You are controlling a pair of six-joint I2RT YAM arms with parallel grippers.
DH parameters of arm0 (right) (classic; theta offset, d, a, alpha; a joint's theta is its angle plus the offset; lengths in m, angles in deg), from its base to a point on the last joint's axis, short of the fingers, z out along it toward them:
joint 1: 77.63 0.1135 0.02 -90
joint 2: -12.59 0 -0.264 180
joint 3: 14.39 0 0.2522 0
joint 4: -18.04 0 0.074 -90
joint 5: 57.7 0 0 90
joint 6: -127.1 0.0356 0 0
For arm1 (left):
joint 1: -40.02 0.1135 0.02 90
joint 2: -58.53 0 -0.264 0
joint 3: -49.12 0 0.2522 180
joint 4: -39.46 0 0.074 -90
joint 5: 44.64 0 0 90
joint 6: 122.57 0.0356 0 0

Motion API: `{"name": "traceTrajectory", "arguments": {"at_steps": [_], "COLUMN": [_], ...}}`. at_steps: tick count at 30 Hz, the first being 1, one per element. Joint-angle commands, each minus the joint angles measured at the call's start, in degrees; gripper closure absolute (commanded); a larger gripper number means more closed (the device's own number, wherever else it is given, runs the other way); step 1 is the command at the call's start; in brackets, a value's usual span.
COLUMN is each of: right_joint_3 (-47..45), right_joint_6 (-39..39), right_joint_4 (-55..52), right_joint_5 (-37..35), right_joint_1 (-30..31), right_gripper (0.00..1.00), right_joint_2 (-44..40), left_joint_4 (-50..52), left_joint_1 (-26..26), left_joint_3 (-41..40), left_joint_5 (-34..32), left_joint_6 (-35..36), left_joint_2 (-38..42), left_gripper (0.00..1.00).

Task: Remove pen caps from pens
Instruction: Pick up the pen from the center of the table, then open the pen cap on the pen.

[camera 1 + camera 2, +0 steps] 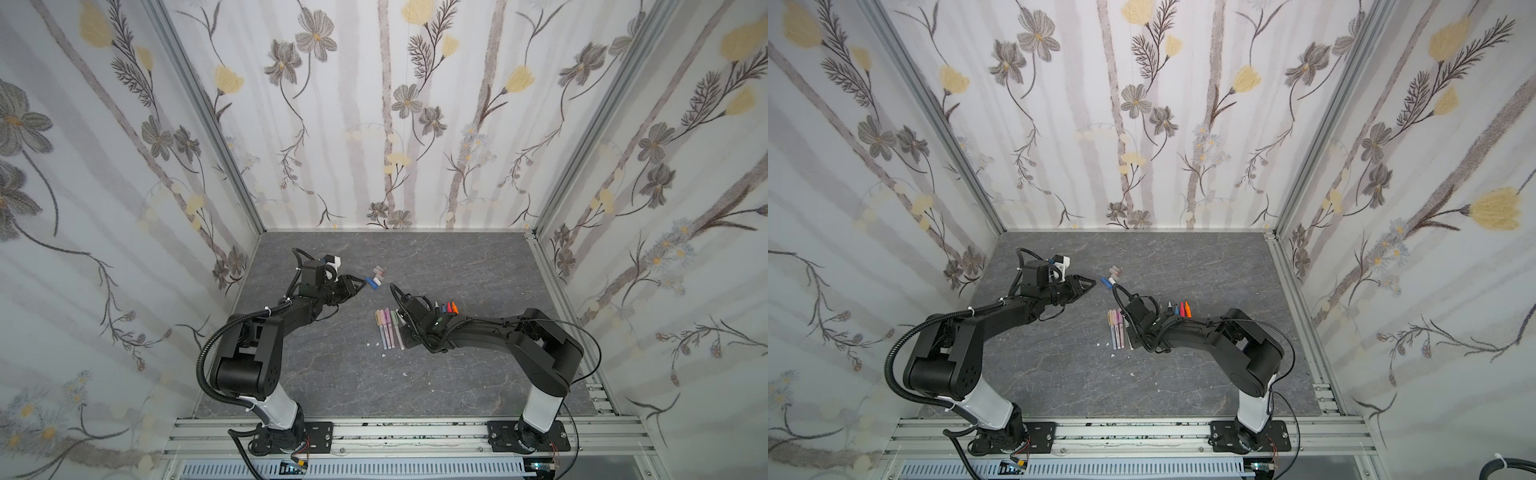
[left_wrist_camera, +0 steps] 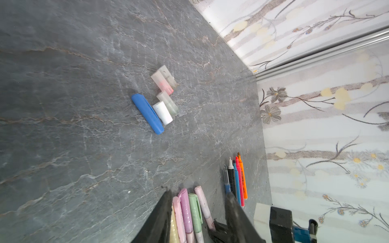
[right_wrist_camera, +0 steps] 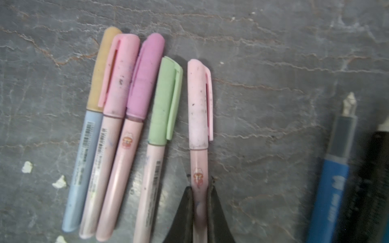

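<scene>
Several capped pens [image 3: 117, 130] lie side by side on the grey tabletop, with yellow, pink, purple and green pen caps [image 3: 166, 98]; both top views show the row [image 1: 387, 328]. My right gripper [image 3: 200, 185] is shut on the barrel of the end pen, whose pale pink cap [image 3: 199, 105] is still on. Loose caps [image 2: 162, 112], blue, white and clear, lie in a cluster farther back [image 1: 376, 277]. My left gripper [image 1: 360, 285] hovers just left of that cluster, open and holding nothing, as the left wrist view [image 2: 197, 192] also shows.
Several uncapped pens [image 1: 446, 308], dark, blue, red and orange, lie in a row beside the right wrist [image 1: 1179, 309]. Small white specks [image 3: 27, 167] dot the table near the capped pens. Patterned walls close in the table [image 1: 478, 270] on three sides.
</scene>
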Motion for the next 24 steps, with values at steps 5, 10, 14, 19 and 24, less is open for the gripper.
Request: {"name": "traceTrajectory", "arguments": {"at_steps": [5,10,14,19,24], "right_joint_3": [-3.31,-3.78,-3.38,-1.99,-1.08], "right_joint_6": [-2.45,-2.04,-1.75,-1.71,-1.57], "right_joint_4": [3.48,5.54,6.67,7.21,7.88], "right_joint_5": [5.62,8.77,8.85,9.42,10.33], "right_joint_1": [-4.39,-6.25,-6.47,-6.54,-6.55], "right_gripper": [0.95,0.95,0.95,0.95,0.95], "right_joint_2": [-9.77,-13.59,-13.98,-13.1,-12.69], "left_joint_4": [-4.93,-10.92,-14.94,-16.77,-17.17], "left_joint_1": [-3.95,-9.74,-13.34,-16.07,-17.79], "left_joint_3": [-0.11,-1.01,-0.43,1.27,3.41], "left_joint_5": [4.61,5.17,4.61,3.63,2.58], "left_joint_6": [-4.35,-9.1,-11.87,-13.19,-13.66], "left_joint_2": [0.52,-0.88,-3.25,-6.63,-9.13], "left_gripper": [0.58,0.57,0.57,0.56,0.56]}}
